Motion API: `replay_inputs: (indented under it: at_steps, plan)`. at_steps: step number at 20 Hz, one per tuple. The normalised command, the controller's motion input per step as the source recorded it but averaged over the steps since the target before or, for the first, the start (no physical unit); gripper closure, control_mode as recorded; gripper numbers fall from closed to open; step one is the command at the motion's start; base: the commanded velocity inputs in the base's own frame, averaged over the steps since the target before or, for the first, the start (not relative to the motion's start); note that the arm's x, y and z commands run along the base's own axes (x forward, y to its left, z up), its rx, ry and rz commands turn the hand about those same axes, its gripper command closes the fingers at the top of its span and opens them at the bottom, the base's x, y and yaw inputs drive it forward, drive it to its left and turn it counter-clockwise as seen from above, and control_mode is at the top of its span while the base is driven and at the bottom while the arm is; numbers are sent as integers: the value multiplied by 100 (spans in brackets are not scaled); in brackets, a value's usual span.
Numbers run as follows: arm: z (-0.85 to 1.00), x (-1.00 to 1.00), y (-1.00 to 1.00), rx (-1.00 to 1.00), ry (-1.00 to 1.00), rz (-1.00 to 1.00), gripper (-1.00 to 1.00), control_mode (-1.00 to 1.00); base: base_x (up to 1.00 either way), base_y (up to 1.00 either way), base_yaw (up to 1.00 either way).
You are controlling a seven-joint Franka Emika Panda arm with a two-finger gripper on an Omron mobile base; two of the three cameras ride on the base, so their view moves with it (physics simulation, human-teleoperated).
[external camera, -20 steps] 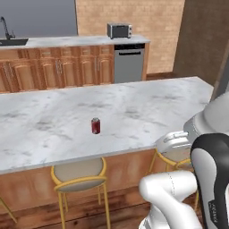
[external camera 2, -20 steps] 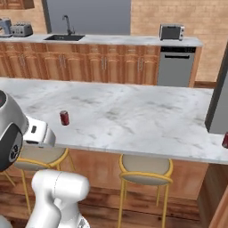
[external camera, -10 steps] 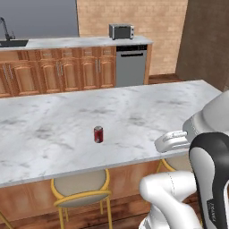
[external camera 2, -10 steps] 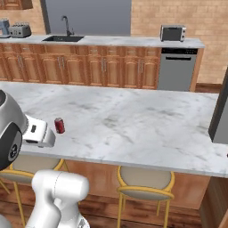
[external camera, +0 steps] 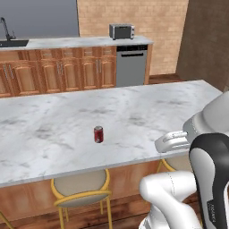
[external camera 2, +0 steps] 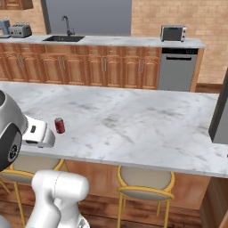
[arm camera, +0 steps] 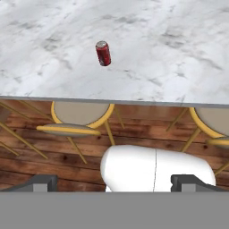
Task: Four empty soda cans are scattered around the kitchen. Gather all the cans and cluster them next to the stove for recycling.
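A: Soda can — where is it placed relative to the fingers, as seen from the left base view?
B: It is seen upright on the marble island counter, near the front edge, well apart from the arm; the fingers themselves cannot be made out there.

A: And from the right base view?
B: The soda can is found just beyond the white hand, standing on end, its long axis vertical. No stove is seen in this view, so a carry is judged to be needed afterwards.

A: What is shown by the hand view?
B: The soda can is seen ahead of the gripper, slightly toward the left fingertip. The jaws are spread wide and nothing is held. The fingers are kept in front of the counter edge, above the stools; a forward reach is judged necessary before the can can be straddled from its sides.
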Motion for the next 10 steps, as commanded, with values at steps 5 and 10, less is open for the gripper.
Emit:
replay_inputs:
  at_steps: [5, 10]
  plan:
    - [0, 0, 0, 0, 0, 0, -100, 100, 2, 0, 0]
    - [0, 0, 0, 0, 0, 0, -100, 100, 0, 0, 0]
